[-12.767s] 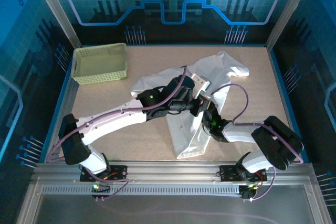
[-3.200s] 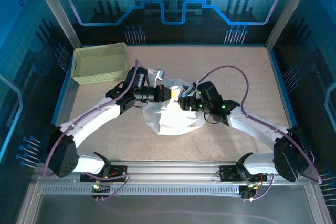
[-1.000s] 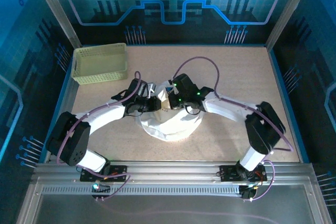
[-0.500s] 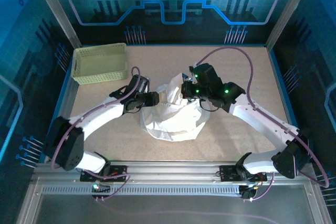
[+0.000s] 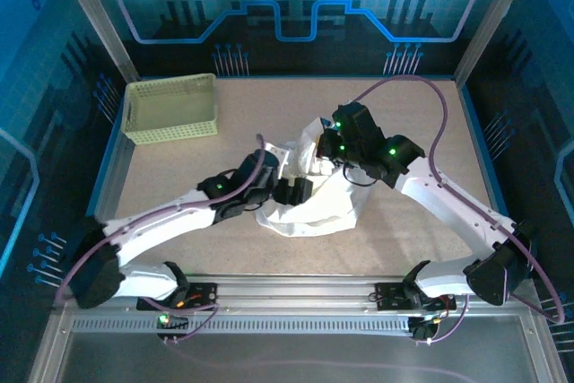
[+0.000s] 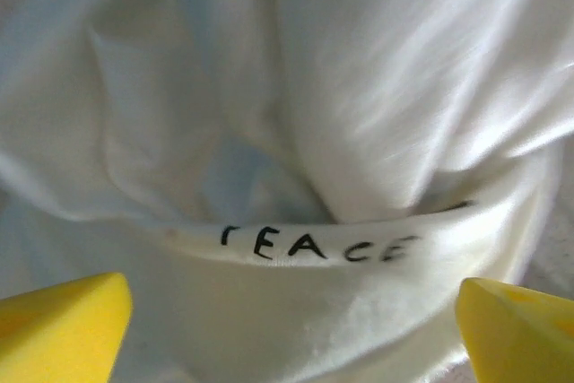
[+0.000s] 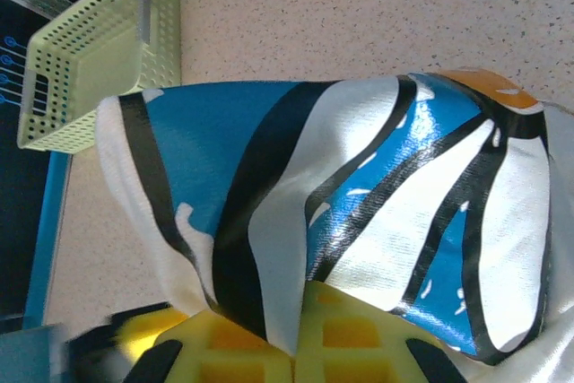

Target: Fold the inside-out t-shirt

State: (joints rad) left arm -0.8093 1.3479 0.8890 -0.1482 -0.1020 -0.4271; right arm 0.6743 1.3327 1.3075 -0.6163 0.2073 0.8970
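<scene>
Plainly, the folding is barely begun. The t-shirt [image 5: 309, 208] lies in a crumpled heap at mid-table, well apart from the basket [image 5: 170, 107]. The right gripper [image 5: 321, 148] is clamped on the cloth, lifting a bunch whose blue-and-black print faces its camera. That part seems turned right side out, though the heap hides the rest. The left gripper [image 5: 291, 191] stands wide and holds nothing, a lettered band [image 6: 314, 244] just ahead. Spreading flat and every fold remain.
</scene>
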